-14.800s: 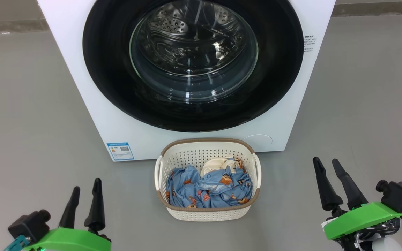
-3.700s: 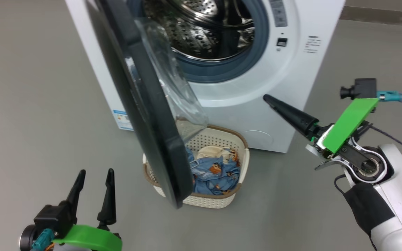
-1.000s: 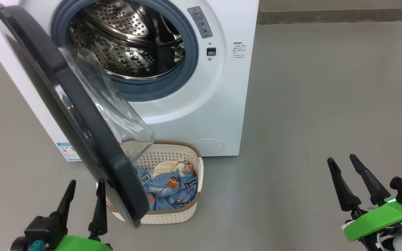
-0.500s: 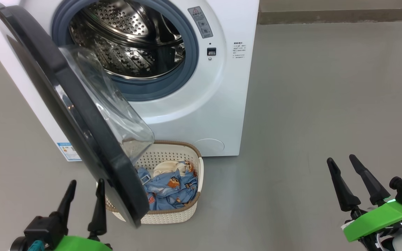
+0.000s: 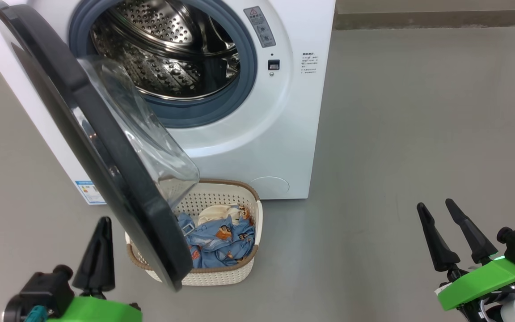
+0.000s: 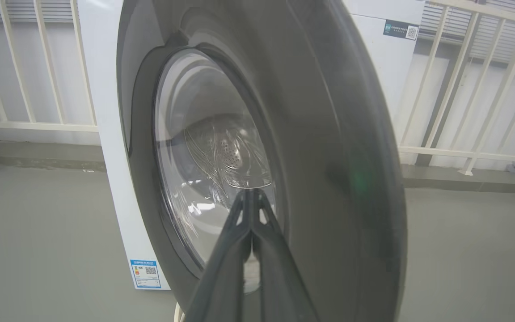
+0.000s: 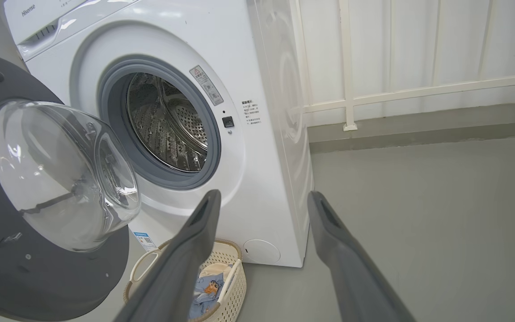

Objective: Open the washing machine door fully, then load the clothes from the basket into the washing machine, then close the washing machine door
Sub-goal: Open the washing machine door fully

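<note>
Fingers of the left gripper [image 5: 104, 221] have shut together, holding nothing; the right gripper [image 5: 434, 203] gapes wide, empty. Best press the large round glossy black washing machine door [image 5: 123, 188] fully outward with those closed tips, steadily.

left gripper [image 5: 104, 220] snaps its jaws together, spread a moment ago, now one dark spike, riding a touch higher; the washing machine door [image 5: 78, 134] stands open, no longer shut.

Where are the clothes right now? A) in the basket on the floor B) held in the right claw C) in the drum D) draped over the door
A: the clothes lie in the basket, which sits on the floor partly behind the open washing machine door.
</note>
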Tool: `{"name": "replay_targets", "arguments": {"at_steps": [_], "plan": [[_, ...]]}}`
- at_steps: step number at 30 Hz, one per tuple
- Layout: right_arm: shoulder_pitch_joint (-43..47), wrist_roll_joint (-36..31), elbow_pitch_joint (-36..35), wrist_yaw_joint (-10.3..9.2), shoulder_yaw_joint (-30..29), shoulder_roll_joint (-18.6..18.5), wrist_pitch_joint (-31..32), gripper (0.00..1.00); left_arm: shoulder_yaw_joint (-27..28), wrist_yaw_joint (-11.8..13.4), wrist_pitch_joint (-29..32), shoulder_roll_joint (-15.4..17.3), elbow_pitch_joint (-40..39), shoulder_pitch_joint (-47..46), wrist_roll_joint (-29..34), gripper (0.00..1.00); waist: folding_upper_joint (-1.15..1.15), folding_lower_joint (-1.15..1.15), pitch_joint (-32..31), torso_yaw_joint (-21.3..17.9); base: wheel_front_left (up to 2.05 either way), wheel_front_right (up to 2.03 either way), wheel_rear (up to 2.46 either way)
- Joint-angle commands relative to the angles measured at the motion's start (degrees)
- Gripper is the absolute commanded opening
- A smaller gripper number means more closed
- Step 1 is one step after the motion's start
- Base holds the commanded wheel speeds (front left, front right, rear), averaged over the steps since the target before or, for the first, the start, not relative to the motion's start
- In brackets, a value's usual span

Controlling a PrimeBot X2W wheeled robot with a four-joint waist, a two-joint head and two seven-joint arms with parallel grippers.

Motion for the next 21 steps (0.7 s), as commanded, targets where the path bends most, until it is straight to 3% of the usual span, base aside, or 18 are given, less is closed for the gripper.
{"name": "replay_targets", "arguments": {"at_steps": [1,11,21], "plan": [[0.4,-0.3,-1.5,0.09,0.7,-0.7,-0.1,1.0,2.1,0.6,-0.4,0.9,-2.7,-2.7,0.9,0.0,0.0,0.0,0.0,0.0,0.0,0.0,0.0],[0.4,-0.3,-1.7,0.09,1.3,-0.1,0.1,1.0,0.6,2.0,-0.1,0.9,-14.2,-4.1,3.5,0.0,0.0,0.0,0.0,0.4,0.0,0.0,0.0],[0.3,-0.4,-1.9,0.09,2.3,0.3,0.2,1.0,-6.1,0.8,4.6,-0.5,-23.8,-5.1,3.5,0.0,0.0,0.0,0.1,-0.4,0.0,0.0,0.0]]}}
